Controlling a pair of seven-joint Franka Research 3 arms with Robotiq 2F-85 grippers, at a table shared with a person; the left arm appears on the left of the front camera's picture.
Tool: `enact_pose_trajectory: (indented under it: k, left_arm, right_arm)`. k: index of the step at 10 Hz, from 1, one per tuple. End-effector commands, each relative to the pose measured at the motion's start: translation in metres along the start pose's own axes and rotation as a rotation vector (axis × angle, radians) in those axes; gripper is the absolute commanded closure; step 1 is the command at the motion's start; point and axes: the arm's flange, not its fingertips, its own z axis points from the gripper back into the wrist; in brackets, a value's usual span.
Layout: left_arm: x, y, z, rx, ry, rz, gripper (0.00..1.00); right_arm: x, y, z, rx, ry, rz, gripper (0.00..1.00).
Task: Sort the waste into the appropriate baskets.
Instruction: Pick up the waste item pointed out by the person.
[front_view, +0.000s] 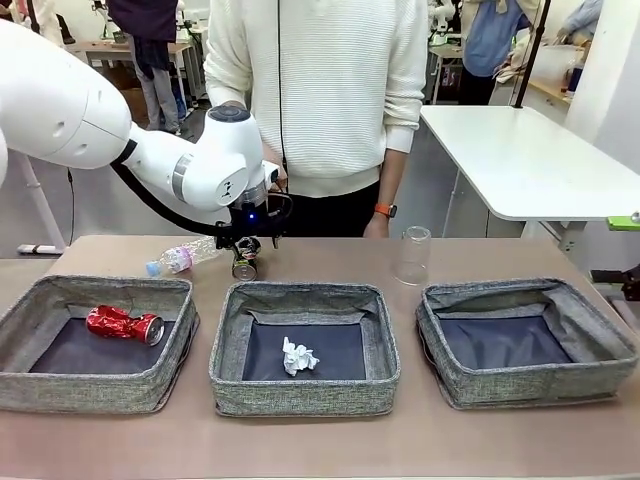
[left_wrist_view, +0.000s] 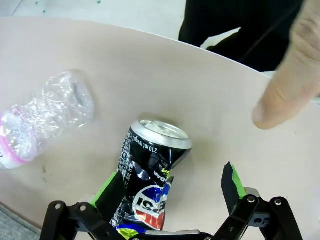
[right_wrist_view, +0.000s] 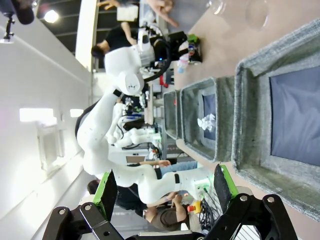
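Dark printed dented can lay on the beige tabletop between the wide-open fingers of the left hand, behind the middle grey fabric basket; right hand gaped empty.

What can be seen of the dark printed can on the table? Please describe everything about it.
The dark printed can looks like thin metal: black with white print, a red, white and blue round logo, and a silver top. Its side is dented. It appears to lie on the tan table just beyond the middle basket, between the open fingers of the left gripper. Whether a pad touches it, I cannot tell.
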Motion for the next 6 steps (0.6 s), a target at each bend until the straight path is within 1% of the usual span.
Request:
enact_pose_trajectory:
  k: [1,4,6]
  left_arm:
    - [0.0027,-0.0033,-0.0102,0.062,0.007,0.014,0.0]
    - [0.0047,0.0006,-0.0165,0.089,0.008,0.023,0.0]
    - [0.0058,0.0055,-0.0165,0.066,0.023,0.028,0.0]
  right_arm:
    - [0.0014,0.0022,0.0014,0.001,-0.006,0.003,0.0]
    - [0.0014,0.0022,0.0014,0.001,-0.006,0.003,0.0]
    - [0.0014,0.0022,0.0014,0.001,-0.006,0.003,0.0]
